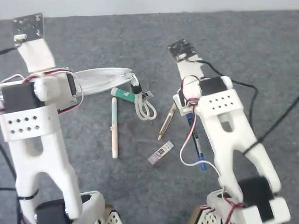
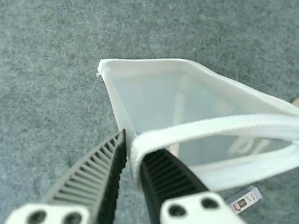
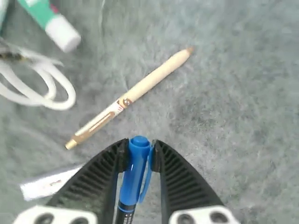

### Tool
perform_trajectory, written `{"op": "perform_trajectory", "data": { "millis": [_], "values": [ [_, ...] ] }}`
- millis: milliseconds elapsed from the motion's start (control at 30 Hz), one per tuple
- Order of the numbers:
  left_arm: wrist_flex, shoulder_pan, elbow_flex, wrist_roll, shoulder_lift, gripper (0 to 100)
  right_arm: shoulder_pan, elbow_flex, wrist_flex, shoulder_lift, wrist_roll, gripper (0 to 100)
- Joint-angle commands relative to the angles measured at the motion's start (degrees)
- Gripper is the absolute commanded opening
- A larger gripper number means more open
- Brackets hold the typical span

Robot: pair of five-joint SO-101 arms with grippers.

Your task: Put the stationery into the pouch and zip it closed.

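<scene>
High view: translucent white zip pouch (image 1: 103,78) is held up above the grey felt-like counter (image 1: 245,38), one end hidden under the left arm.

Left wrist view: left claw (image 2: 131,145) is almost closed, pinching the pouch's upper zipper strip. The mouth gapes. Faint shapes show through the wall, can't tell what they are.

Right wrist view: right claw (image 3: 139,142) is clamped on a blue capped pen (image 3: 134,179), cap end up between the pads. In high view the arm covers only the cap end of the pen, but I can't tell if it touches the counter.

Clutter between the pouch and the right claw:
- green glue stick with white cap (image 1: 123,94), just beside the pouch edge
- coiled white cable (image 1: 146,108), its plug end against the glue stick
- pale cream pen (image 1: 114,127), one end right by the glue stick
- beige click pen (image 3: 131,95), nearest the right claw
- small flat silvery packet (image 1: 160,152), partly hidden by the gripper in both wrist views; can't identify it
</scene>
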Motion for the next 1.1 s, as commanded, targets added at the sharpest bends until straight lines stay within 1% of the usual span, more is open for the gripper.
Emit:
{"op": "perform_trajectory", "data": {
  "millis": [0,200,567,733,1000,1067],
  "values": [
    [0.09,-0.09,-2.95,1.23,-0.62,1,-0.48,-0.70,-0.22,-6.90,-4.13,0.7],
    [0.00,-0.09,-2.95,1.23,-0.62,1,-0.66,-0.70,-0.04,-14.20,-7.91,0.6],
    [-0.44,-0.09,-2.95,1.32,-0.62,1,-10.42,-0.88,-0.04,-34.95,-9.67,0.6],
    [-0.35,0.09,-2.95,1.41,-0.62,1,-13.93,-0.97,-5.05,-39.52,-9.49,0.6],
    [-0.35,0.00,-2.86,1.41,-0.62,1,-22.81,-1.05,-16.04,-42.15,-9.41,0.6],
    [-0.35,0.00,-2.86,1.41,-0.62,1,-24.57,-1.05,-18.59,-42.42,-8.35,0.6]
  ]
}}
